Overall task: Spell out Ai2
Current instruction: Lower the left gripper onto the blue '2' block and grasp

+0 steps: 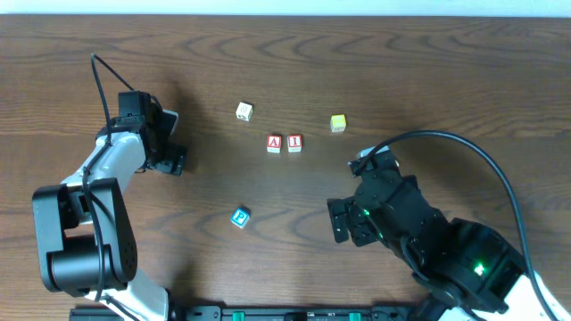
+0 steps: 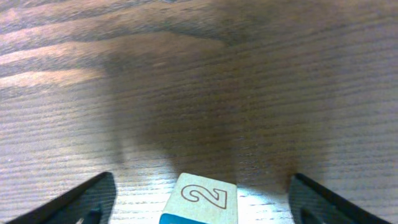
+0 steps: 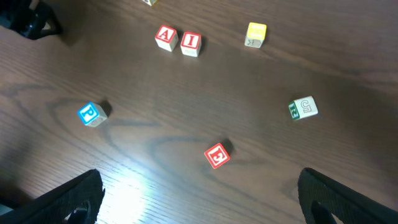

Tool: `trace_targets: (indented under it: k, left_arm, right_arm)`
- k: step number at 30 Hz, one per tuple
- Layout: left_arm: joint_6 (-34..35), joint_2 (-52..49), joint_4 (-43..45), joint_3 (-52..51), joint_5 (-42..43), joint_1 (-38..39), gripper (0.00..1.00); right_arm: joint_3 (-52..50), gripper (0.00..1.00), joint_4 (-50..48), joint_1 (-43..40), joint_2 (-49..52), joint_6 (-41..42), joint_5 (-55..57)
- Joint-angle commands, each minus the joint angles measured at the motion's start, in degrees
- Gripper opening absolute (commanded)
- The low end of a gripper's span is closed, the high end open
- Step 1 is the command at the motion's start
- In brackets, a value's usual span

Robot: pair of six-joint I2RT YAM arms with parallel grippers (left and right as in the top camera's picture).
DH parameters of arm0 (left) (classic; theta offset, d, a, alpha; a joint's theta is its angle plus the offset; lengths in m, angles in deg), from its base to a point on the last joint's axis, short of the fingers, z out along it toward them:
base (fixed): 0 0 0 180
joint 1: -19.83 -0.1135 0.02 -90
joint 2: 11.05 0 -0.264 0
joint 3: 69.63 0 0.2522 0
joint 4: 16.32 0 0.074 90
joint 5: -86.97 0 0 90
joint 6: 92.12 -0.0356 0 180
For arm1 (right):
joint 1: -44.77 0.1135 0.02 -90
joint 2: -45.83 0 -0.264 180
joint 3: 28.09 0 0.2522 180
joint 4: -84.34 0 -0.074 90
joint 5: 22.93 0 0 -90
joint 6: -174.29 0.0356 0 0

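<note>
White toy cube w/ blue 2 (image 2: 202,200) sits on dark wood table (image 2: 186,74), left side, well apart from the row. Left gripper (image 2: 202,182) straddles it, jaws spread wide, no contact; lined up for a pinch, I reckon. Digit faces up, its top pointing left in wrist cam. It's a cube, so no long axis. Red-A cube (image 1: 274,143) & red-I cube (image 1: 294,143) just beside each other mid-table. 2 belongs right of I. Right gripper (image 3: 199,193) spread, empty.

Overhead looks down on the table (image 1: 268,53) at a slant. The left wrist camera sits close above the 2 cube (image 2: 200,198). The right wrist camera, higher at five o'clock, faces eleven, sharing the A cube (image 3: 165,36) and I cube (image 3: 191,42) with overhead.
</note>
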Motion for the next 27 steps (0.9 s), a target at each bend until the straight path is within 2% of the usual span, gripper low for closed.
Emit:
trace_targets:
  k: [1,11,27]
  left_arm:
    - [-0.48,-1.51,-1.2,0.96,0.26,-0.2,0.84]
    - [-0.5,-1.6,-4.0,0.96,0.22,-0.2,0.66]
    - [-0.48,-1.6,-3.8,0.96,-0.37,-0.2,0.49]
  right_arm:
    - [-0.02,0.99,-0.11,0.2,-0.24,-0.85,0.76]
    - [-0.02,0.99,-1.51,0.2,-0.24,-0.85,0.96]
    - [-0.02,0.99,-2.21,0.2,-0.24,-0.81,0.87]
